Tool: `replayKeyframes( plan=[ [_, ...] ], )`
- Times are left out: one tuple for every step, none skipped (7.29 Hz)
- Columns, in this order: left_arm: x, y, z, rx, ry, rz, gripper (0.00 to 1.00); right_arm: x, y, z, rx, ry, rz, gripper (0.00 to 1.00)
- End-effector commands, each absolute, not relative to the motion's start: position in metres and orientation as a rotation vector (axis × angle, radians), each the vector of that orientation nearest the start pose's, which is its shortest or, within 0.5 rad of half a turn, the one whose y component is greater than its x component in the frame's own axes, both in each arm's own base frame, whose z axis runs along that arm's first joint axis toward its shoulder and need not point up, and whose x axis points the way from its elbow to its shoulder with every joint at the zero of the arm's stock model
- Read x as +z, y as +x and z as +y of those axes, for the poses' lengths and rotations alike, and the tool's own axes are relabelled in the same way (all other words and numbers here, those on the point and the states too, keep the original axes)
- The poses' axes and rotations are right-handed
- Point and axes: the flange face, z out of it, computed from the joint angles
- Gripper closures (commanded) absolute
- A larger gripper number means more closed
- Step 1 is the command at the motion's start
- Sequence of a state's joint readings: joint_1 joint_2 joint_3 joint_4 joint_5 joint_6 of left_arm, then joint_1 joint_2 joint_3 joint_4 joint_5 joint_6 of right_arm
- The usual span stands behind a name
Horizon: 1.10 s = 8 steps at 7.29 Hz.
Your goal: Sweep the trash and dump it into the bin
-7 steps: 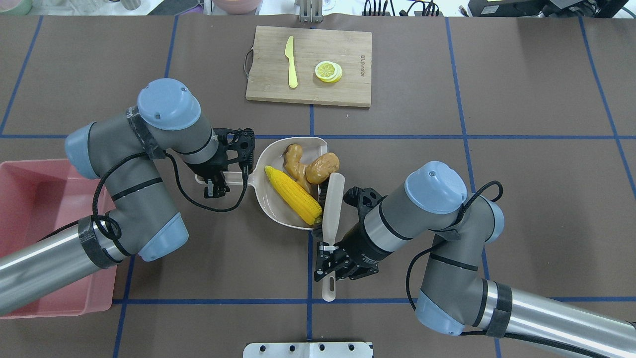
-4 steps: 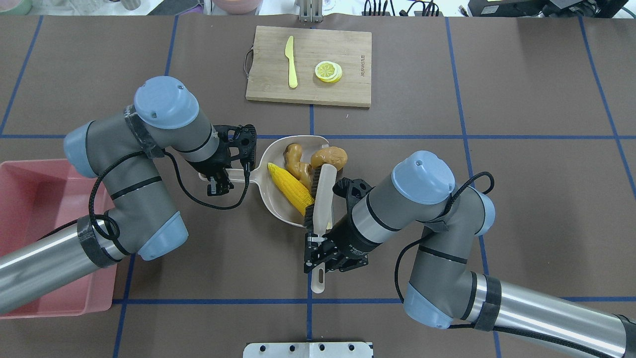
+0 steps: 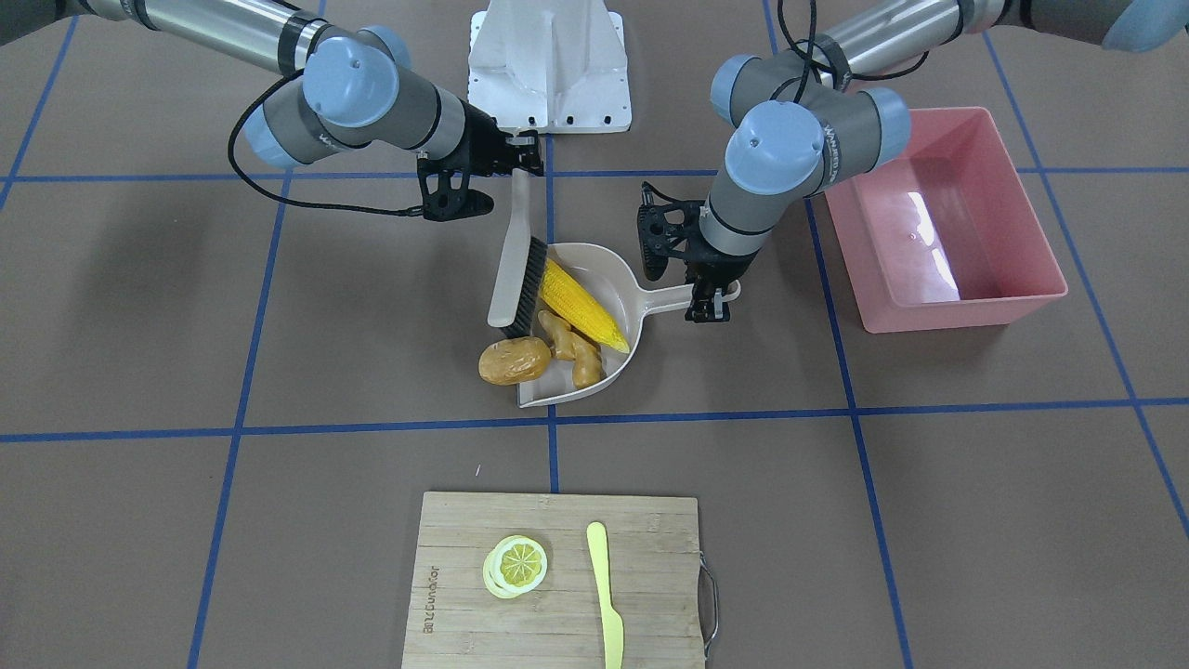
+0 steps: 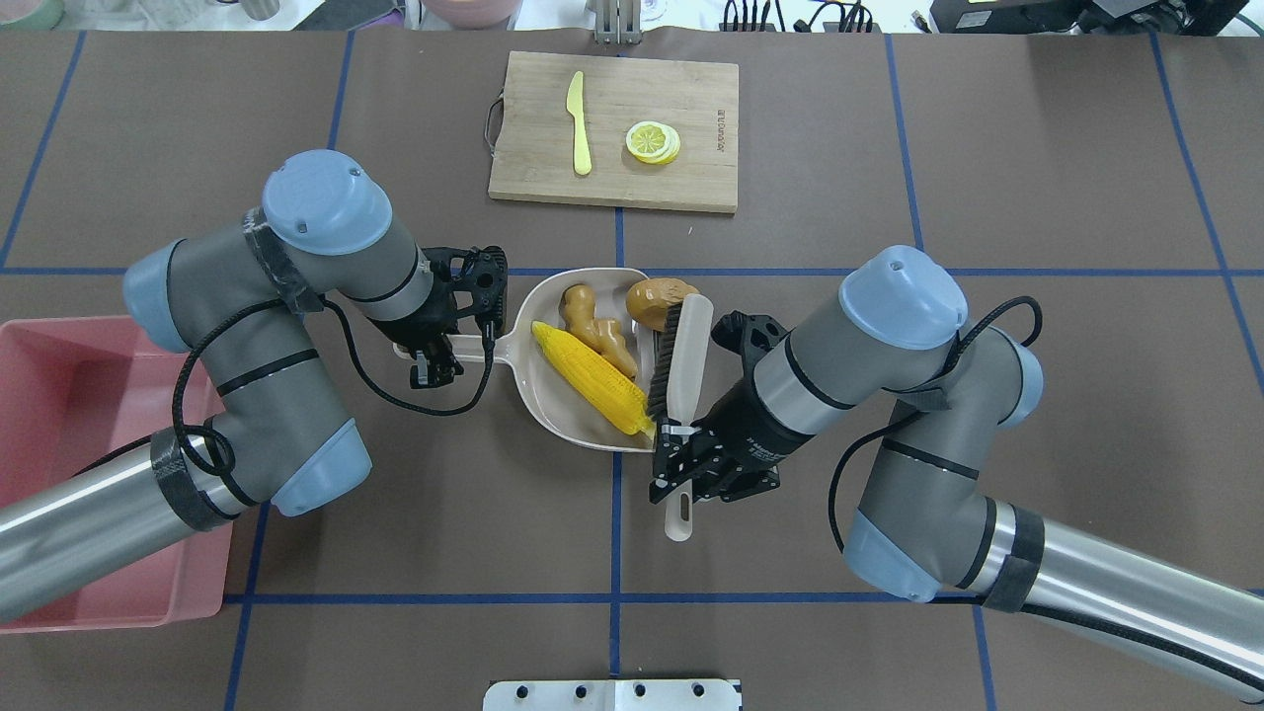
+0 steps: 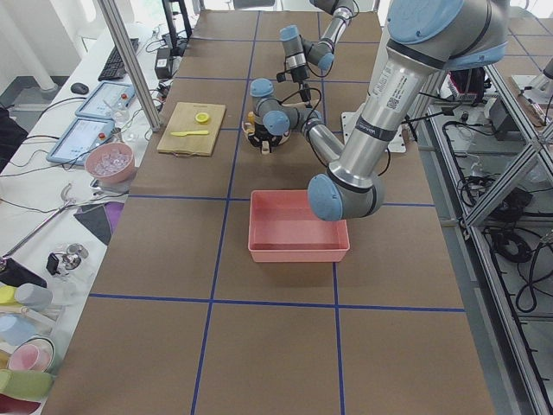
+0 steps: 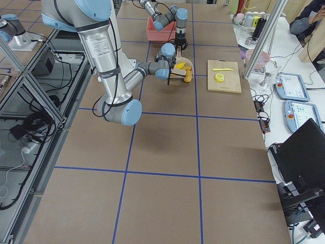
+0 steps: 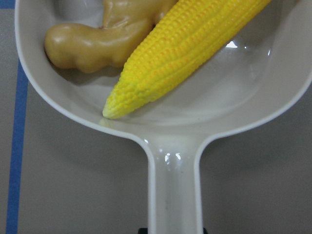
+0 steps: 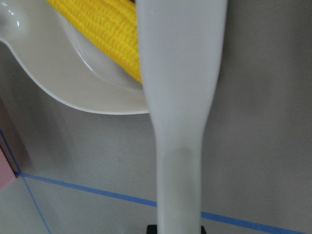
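Note:
The beige dustpan (image 4: 553,420) lies mid-table with the yellow corn cob (image 4: 592,380) and tan ginger root (image 4: 588,316) inside it. The brown potato (image 4: 654,301) lies at the far corner of the pan's mouth, against the brush tip. My left gripper (image 4: 434,360) is shut on the dustpan handle (image 7: 175,195). My right gripper (image 4: 681,472) is shut on the handle of the beige brush (image 4: 683,355), which stands along the pan's mouth, bristles by the corn. The pink bin (image 4: 118,617) stands at the table's left, partly hidden by my left arm. It shows in the front view (image 3: 961,311).
A wooden cutting board (image 4: 691,118) lies at the far middle with a pale yellow knife (image 4: 578,123) and a lemon slice (image 4: 652,141). The robot's white base plate (image 4: 612,694) is at the near edge. Blue tape lines cross the brown table.
My right gripper swept the brush left into the pan's mouth, then drew back right. The potato shifted to the far corner of the mouth. The corn shifted slightly. The left gripper kept hold.

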State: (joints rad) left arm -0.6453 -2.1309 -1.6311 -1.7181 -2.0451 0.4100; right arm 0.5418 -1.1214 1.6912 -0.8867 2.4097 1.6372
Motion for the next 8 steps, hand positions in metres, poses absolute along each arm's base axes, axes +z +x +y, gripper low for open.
replayKeyframes(
  plan=[
    [0.289,0.488,-0.479,1.422,0.671,0.692,1.0,0.276,-0.438,-0.393,0.015,-0.456,-1.297,1.0],
    [0.29,0.488,-0.479,1.422,0.669,0.692,1.0,0.281,-0.43,-0.394,0.008,-0.452,-1.298,1.0],
    [0.29,0.487,-0.479,1.42,0.67,0.691,1.0,0.293,-0.429,-0.393,-0.022,-0.432,-1.294,1.0],
    [0.29,0.487,-0.479,1.42,0.67,0.691,1.0,0.316,-0.423,-0.394,-0.084,-0.376,-1.287,1.0],
    [0.29,0.487,-0.479,1.42,0.67,0.691,1.0,0.334,-0.426,-0.399,-0.181,-0.303,-1.283,1.0],
    [0.291,0.488,-0.48,1.422,0.669,0.69,1.0,0.347,-0.434,-0.407,-0.262,-0.249,-1.28,1.0],
    [0.291,0.488,-0.48,1.422,0.669,0.69,1.0,0.365,-0.435,-0.42,-0.334,-0.19,-1.272,1.0],
    [0.291,0.487,-0.48,1.42,0.669,0.69,1.0,0.37,-0.439,-0.432,-0.354,-0.167,-1.266,1.0]
  ],
)
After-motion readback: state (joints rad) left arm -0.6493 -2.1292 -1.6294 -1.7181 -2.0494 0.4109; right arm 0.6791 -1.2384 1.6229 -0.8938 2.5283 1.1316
